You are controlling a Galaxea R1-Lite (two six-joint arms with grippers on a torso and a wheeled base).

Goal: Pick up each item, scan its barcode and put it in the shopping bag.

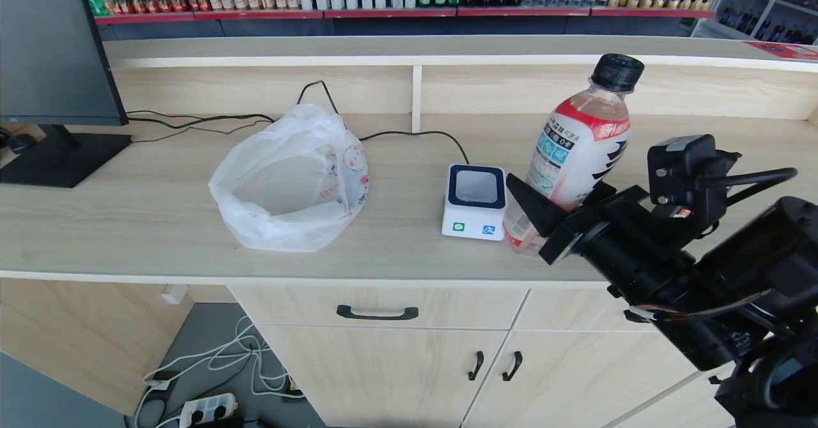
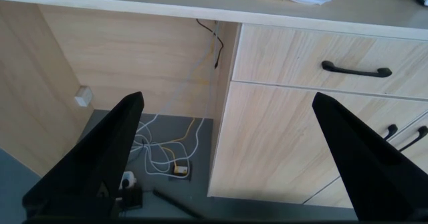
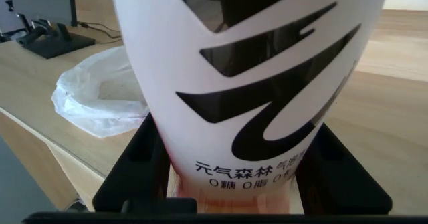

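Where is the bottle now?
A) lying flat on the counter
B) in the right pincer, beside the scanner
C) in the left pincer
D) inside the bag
B: the right pincer clamps the bottle, tilted, just right of the scanner.

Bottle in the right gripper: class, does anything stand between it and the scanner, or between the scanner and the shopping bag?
Nothing visible does. The bottle, held in the right gripper, is close beside the scanner, and bare counter lies between the scanner and the shopping bag. The cable runs behind, off that path.
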